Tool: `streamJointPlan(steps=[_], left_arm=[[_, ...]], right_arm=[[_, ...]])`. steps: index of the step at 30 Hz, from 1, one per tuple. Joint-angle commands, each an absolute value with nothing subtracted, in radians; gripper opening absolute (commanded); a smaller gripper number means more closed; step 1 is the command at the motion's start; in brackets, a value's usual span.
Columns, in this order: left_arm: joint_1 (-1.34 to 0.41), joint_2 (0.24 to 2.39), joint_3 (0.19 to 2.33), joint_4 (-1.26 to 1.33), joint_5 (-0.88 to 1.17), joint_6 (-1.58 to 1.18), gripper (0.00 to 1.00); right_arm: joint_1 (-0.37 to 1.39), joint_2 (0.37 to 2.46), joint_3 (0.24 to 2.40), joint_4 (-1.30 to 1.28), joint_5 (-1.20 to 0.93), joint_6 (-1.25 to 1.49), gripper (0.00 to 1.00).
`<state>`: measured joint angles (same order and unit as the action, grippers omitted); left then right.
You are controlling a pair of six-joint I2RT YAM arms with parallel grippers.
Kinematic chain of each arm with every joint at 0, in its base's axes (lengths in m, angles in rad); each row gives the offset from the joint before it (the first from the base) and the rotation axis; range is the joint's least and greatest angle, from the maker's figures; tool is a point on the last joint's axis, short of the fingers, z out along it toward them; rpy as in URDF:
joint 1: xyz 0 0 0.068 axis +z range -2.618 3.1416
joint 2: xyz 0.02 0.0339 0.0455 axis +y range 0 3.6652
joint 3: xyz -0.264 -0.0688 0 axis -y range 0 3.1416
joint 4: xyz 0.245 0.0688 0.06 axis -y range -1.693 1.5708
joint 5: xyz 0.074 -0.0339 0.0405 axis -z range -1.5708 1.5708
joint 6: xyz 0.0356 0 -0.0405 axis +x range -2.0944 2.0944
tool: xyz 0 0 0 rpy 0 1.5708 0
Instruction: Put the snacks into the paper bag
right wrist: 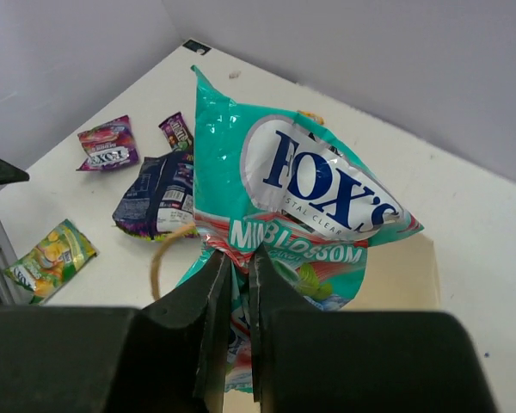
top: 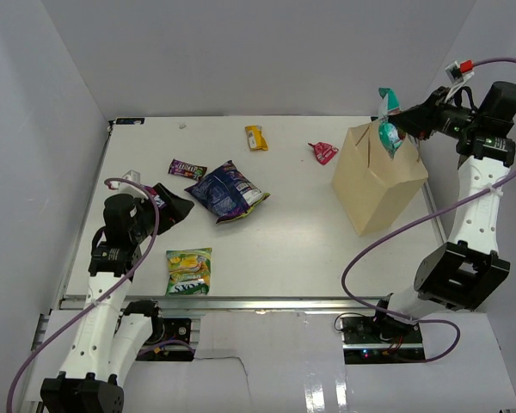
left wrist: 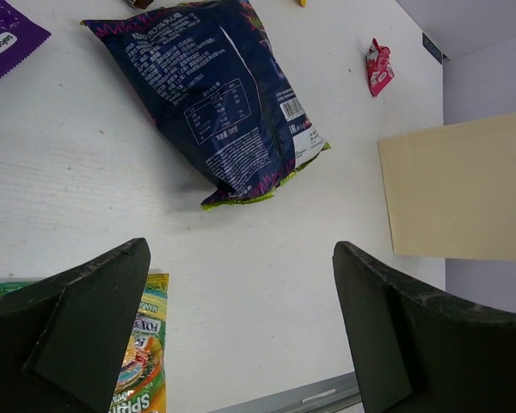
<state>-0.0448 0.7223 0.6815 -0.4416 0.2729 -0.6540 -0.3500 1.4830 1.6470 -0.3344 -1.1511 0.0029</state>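
Note:
My right gripper [top: 402,131] [right wrist: 239,260] is shut on the teal-white bag [top: 389,129] [right wrist: 301,198], which hangs over the top of the upright paper bag [top: 378,181] [right wrist: 413,284]. The other snacks lie on the table: a dark blue-purple bag [top: 228,191] [left wrist: 215,95], a green-yellow bag [top: 189,271] [left wrist: 142,353], a small brown packet [top: 187,169], a yellow wrapper [top: 256,138] and a pink-red wrapper [top: 323,152] [left wrist: 378,67]. At the table's left side my left gripper [top: 168,205] [left wrist: 241,258] stands open, with nothing between its fingers.
A small purple packet [left wrist: 4,34] [right wrist: 107,144] lies close to the left arm. The paper bag's loop handle [right wrist: 159,258] sticks up beside the right fingers. White walls close in the table at the left, back and right.

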Motion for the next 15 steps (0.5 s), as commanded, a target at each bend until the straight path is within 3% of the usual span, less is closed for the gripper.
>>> streamJointPlan(steps=[1,10,13,15], left_arm=[[-0.044,0.721,0.678,-0.41,0.295,-0.641,0.98],[-0.046,0.752,0.678,-0.391,0.321,-0.658,0.98],[-0.044,0.77,0.683,-0.382,0.33,-0.663,0.98],[-0.046,0.779,0.683,-0.377,0.334,-0.666,0.98]], right_arm=[[-0.356,1.47,1.657,-0.435,-1.149,-0.147,0.08],[-0.356,1.442,1.638,-0.686,-0.922,-0.412,0.13],[-0.354,1.44,1.626,-0.748,-0.888,-0.463,0.25],[-0.354,1.433,1.614,-0.767,-0.864,-0.485,0.43]])
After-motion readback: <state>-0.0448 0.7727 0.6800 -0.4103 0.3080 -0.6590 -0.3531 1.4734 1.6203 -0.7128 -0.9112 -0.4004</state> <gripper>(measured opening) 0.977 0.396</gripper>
